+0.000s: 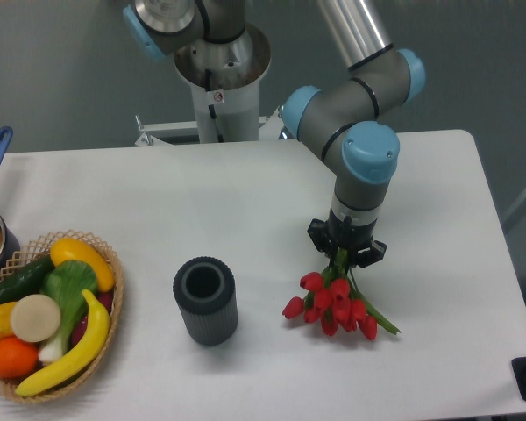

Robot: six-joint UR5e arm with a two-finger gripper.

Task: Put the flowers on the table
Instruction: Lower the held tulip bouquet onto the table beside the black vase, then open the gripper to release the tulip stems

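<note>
Closed on the green stems of the flowers (335, 309), gripper (345, 254) pointing straight down from the arm (359, 114). Fingertips hidden among stems and leaves, so exact gap hard to read. Red tulip heads bunched low and to the left of the grip, resting on or just above the white table (245, 202); contact not clear. One green leaf trailing out to the right. Dark grey ribbed vase (206, 300) upright, well left. Woven basket (105, 326) of fruit at far left, partly cut off.
</note>
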